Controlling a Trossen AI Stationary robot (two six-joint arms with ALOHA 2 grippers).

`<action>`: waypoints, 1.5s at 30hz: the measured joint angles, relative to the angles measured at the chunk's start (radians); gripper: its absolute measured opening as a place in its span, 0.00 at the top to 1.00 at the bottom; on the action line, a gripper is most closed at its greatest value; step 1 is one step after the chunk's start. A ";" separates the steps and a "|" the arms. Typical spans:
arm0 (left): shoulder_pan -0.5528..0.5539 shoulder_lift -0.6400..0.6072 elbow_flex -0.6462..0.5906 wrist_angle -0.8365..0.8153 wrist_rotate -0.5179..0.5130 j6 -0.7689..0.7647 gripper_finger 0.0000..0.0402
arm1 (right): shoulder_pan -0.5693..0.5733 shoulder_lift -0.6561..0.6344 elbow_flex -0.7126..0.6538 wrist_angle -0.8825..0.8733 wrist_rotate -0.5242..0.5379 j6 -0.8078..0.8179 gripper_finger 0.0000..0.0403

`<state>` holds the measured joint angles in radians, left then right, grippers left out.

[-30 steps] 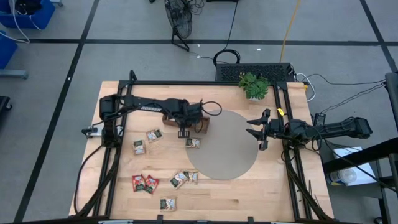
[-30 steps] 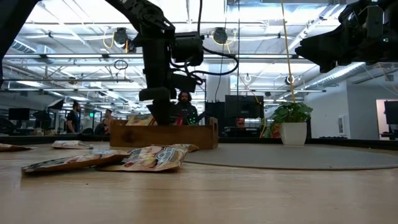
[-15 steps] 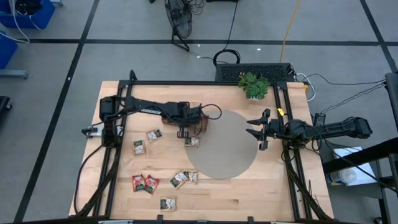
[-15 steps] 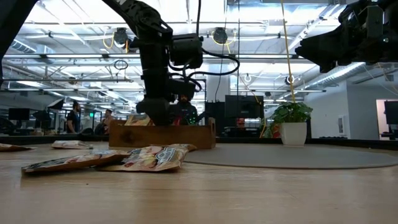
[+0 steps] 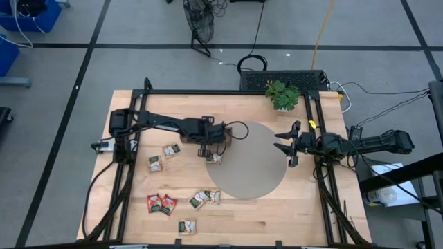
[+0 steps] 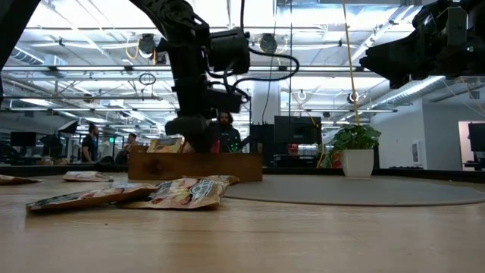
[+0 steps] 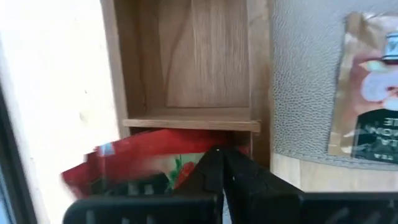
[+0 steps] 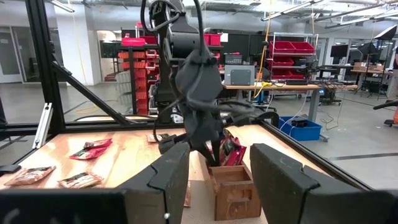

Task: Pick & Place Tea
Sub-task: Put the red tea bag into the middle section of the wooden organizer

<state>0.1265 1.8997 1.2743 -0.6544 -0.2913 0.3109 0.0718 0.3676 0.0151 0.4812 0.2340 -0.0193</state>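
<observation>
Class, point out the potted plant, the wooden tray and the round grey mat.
potted plant [image 5: 283,95], high view, on its leaves.
wooden tray [image 6: 227,166], low view, on its side wall.
round grey mat [image 5: 252,166], high view, on its bare middle.

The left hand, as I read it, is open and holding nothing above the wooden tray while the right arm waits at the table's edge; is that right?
Not quite: the left hand is shut on a red tea sachet over the wooden tray, as the left wrist view shows. The right hand does wait at the table's edge.
</observation>
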 joint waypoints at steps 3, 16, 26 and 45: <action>-0.003 -0.024 0.001 0.000 0.000 0.002 0.94 | 0.000 0.000 0.000 0.000 0.000 0.000 0.61; -0.047 -0.199 0.010 -0.085 0.001 -0.232 0.86 | 0.000 0.000 0.000 0.000 0.000 0.000 0.61; -0.097 -0.300 0.010 -0.147 0.005 -0.427 0.87 | 0.000 0.000 0.000 0.000 0.000 0.000 0.61; -0.128 -0.300 0.010 0.127 0.024 -0.418 0.87 | 0.000 0.000 0.000 0.000 0.000 0.000 0.61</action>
<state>-0.0017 1.5997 1.2846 -0.5278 -0.2676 -0.1075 0.0715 0.3676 0.0151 0.4808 0.2340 -0.0193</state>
